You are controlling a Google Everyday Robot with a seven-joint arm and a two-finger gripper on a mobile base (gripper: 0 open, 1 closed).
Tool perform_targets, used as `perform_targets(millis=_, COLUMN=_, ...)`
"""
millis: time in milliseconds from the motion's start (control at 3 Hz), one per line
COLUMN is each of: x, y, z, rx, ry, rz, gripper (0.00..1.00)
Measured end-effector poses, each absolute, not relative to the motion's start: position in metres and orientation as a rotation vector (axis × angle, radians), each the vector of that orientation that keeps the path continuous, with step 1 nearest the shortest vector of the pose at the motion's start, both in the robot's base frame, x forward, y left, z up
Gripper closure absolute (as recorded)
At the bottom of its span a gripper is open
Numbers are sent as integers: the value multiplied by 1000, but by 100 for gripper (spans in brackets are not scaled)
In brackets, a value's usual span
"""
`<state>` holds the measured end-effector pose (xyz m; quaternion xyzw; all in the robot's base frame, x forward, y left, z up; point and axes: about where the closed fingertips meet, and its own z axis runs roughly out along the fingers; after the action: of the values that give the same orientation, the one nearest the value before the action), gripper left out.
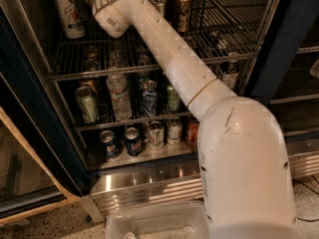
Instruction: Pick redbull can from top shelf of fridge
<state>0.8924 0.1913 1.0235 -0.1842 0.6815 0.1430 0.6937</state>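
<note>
Camera view: arm reaches to 11 o'clock over top shelf; gripper hidden past upper edge, jaws can't tell; redbull can beside arm.

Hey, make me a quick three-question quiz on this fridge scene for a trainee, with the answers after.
1. True or false: the arm reaches toward the bottom rack of the fridge.
2. Which stands at the left end of the top shelf? A) gold-brown can B) white can C) water bottle
3. Where is the gripper?
Key: 1. False: the arm reaches up to the top shelf. 2. B. 3. Not in view: it lies beyond the picture's top edge, where the arm's wrist leaves the picture.
</note>
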Motion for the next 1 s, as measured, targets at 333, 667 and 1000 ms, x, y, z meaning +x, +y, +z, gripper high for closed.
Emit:
perform_targets(millis=333, x=877, y=198, z=1031, rx=-432, ry=1505, rz=320, gripper=100)
perform_targets(millis=667, x=868, y=201, z=1035, rx=-443, ry=1495, rz=320, gripper=100)
perform_targets(millis=1000, x=847, y=193, z=1032, rx=-421, ry=1516, rz=302, gripper=100)
